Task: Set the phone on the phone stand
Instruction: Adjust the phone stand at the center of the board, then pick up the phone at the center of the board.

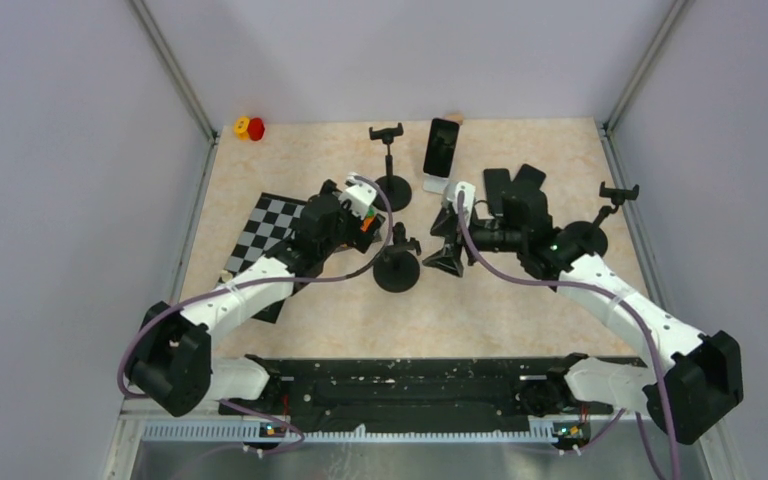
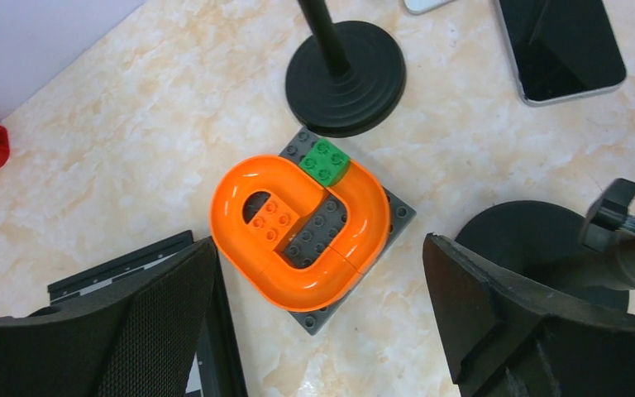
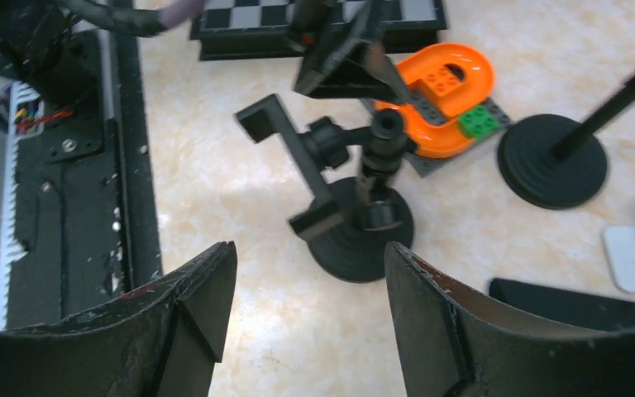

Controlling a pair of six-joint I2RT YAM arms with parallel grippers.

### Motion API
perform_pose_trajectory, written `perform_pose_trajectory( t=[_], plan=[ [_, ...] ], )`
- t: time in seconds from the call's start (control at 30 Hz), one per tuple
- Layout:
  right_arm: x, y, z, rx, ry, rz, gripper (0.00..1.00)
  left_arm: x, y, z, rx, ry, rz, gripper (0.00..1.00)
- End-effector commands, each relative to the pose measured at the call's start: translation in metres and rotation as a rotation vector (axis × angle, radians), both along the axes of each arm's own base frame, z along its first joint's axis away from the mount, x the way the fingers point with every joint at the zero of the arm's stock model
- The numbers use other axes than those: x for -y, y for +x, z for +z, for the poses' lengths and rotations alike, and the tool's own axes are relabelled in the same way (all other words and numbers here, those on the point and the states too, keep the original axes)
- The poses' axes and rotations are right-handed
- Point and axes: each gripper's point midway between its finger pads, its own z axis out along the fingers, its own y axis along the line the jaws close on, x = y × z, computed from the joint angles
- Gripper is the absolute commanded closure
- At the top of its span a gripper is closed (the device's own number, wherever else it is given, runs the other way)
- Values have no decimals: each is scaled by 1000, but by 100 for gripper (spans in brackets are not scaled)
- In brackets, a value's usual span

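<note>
A black phone [image 2: 562, 45] lies flat on the marble table; its edge shows in the right wrist view [image 3: 570, 302], and in the top view my right wrist hides it. A black clamp stand [image 1: 397, 268] stands mid-table, also in the right wrist view [image 3: 360, 223], with its base in the left wrist view [image 2: 537, 240]. My right gripper [image 1: 447, 245] is open and empty beside this stand; its fingers frame bare table [image 3: 310, 314]. My left gripper [image 1: 360, 228] is open and empty above an orange brick ring [image 2: 302, 236], with the ring in view between its fingers [image 2: 322, 331].
A second clamp stand [image 1: 392, 188] is farther back, a third [image 1: 585, 238] at the right. Another phone [image 1: 440, 145] leans on a white stand [image 1: 436, 185]. Two dark phones [image 1: 512, 182] lie behind the right arm. A checkerboard [image 1: 265, 228] is left, red-yellow bricks [image 1: 250, 127] at the back.
</note>
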Motion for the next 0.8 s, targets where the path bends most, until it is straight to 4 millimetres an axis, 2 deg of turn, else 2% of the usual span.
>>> perform_pose_trajectory(
  t=[0.0, 0.17, 0.4, 0.6, 0.77],
  plan=[
    [24, 32, 37, 61, 91, -176, 29, -9, 5, 28, 69, -61, 31, 1],
    [67, 72, 46, 74, 125, -432, 20, -21, 9, 37, 62, -121, 70, 1],
    [125, 122, 38, 136, 49, -787, 8, -47, 17, 52, 65, -213, 187, 1],
    [138, 147, 13, 103, -44, -880, 3, -54, 17, 59, 40, -259, 211, 1],
    [136, 174, -23, 24, -134, -905, 2, -53, 14, 66, 45, -299, 197, 1]
  ],
)
